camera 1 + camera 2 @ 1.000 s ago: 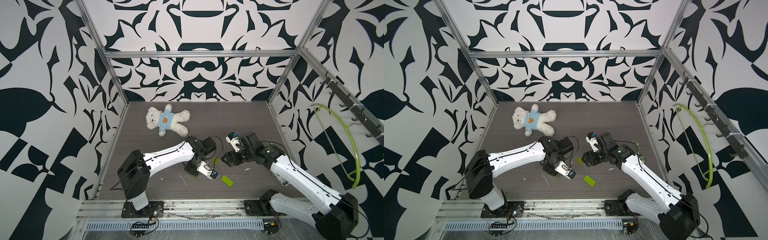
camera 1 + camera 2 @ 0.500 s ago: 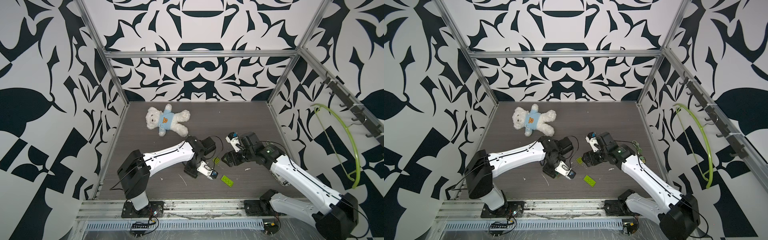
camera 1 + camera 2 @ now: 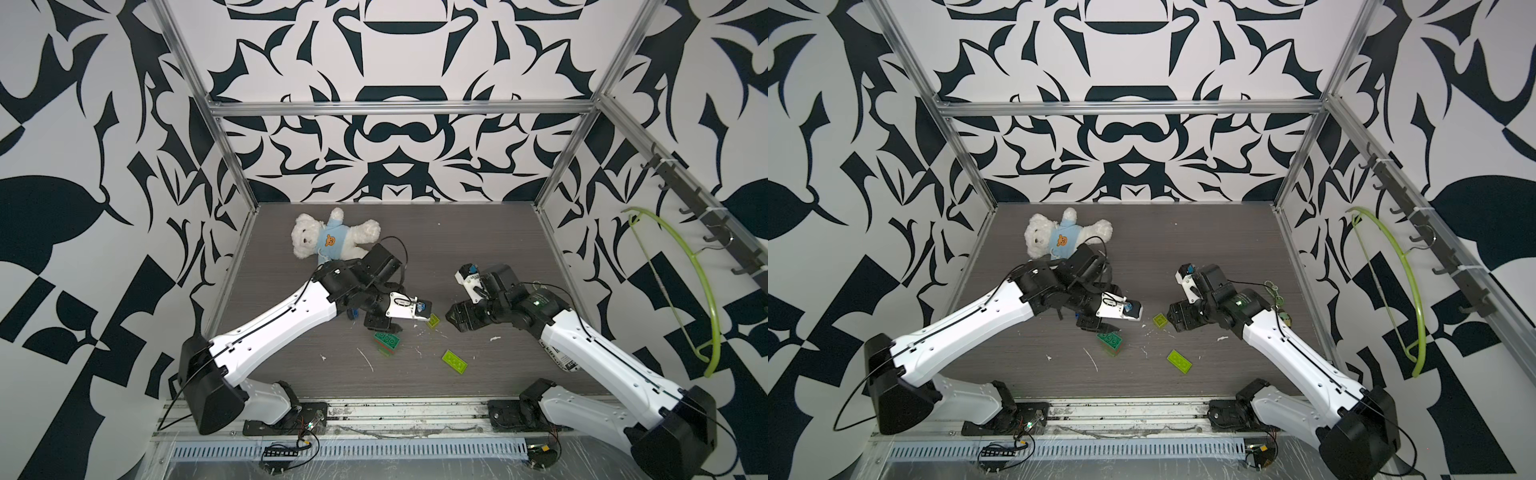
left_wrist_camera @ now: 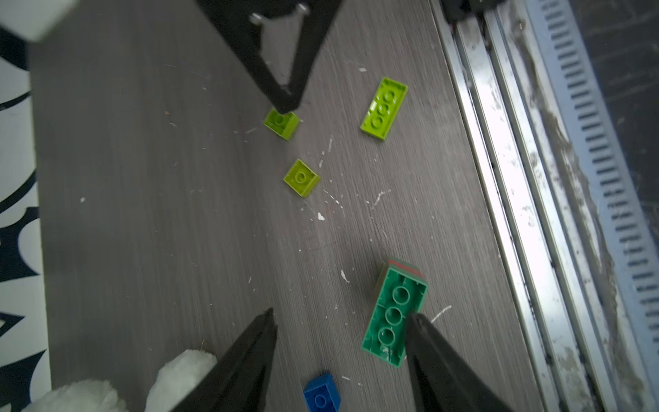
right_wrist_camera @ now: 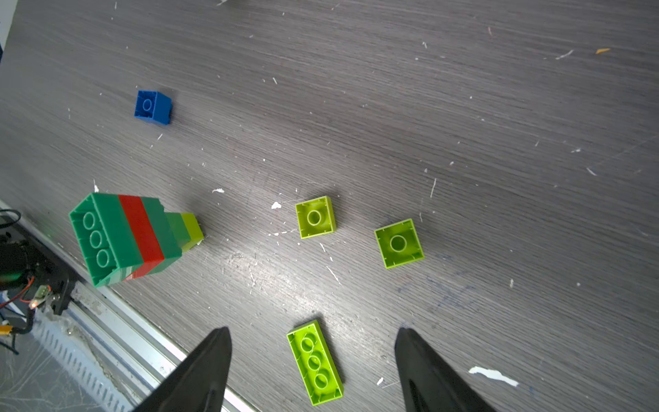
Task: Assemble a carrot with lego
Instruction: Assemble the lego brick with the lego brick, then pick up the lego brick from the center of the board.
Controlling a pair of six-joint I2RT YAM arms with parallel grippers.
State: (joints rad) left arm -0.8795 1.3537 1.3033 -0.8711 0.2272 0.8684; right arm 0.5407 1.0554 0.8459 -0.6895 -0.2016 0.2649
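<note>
**Carrot loose by L gripper, half masked from above**

Far L, back of table: teddy bear, lower body masked by L arm. Only white paws at frame edge in L wrist view.

Next, blue brick: barely peeking from under L arm in both top views, cut by frame edge in L wrist view. Whole and hollow side up only in R wrist view. Well apart from carrot.

L gripper: jaws apart, blue brick and carrot's green end in view between, nothing clamped. One finger overlapping carrot's edge; touching or just in front, can't tell.

Carrot: front-centre, near front rail, just beside L gripper. Partly under gripper in top views, layers hard to read there. Clear in R wrist view: wide dk-green end w/ three hollow tubes facing cam, red stripe, dk green, narrower green step, lime tip low at table. Lying or propped: unclear.

Lime sq bricks: two, hollow side up, between grippers. Only one visible in top views; one partly under R fingertip in L wrist view.

Lime oblong: flat, alone, toward front.

R gripper: jaws apart, empty, oblong on table below gap. Finger bases cut off by frame.
</note>
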